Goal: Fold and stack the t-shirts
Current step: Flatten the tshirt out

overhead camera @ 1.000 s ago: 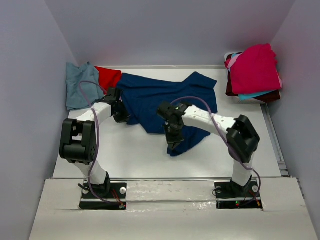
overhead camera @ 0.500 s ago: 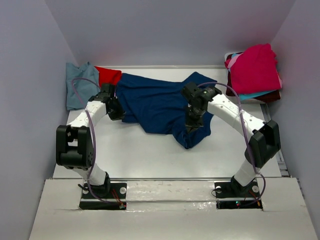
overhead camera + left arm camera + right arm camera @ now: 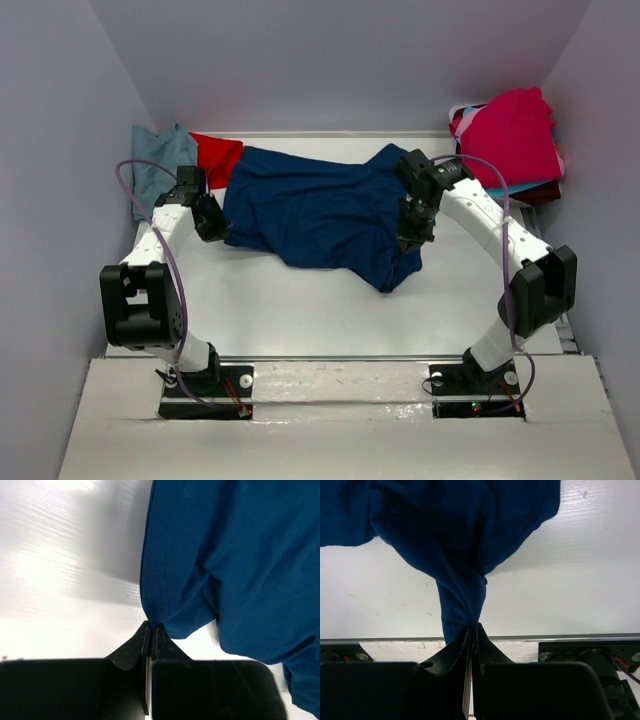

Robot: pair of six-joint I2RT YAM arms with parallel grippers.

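The navy t-shirt (image 3: 320, 205) stretches between both tools, long axis running from the left tool (image 3: 151, 627) to the right tool (image 3: 472, 626); each is clamped on a bunched edge, held well above the surface (image 3: 300, 310).

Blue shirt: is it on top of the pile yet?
No, the blue shirt lies crumpled on the table, away from the pile in the far corner.

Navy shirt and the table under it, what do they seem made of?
Navy shirt: soft matte knit cloth, probably cotton; it drapes and bunches, with a stitched hem.
Table: hard and white, with a faint sheen and fine ridges; maybe plastic or painted board.
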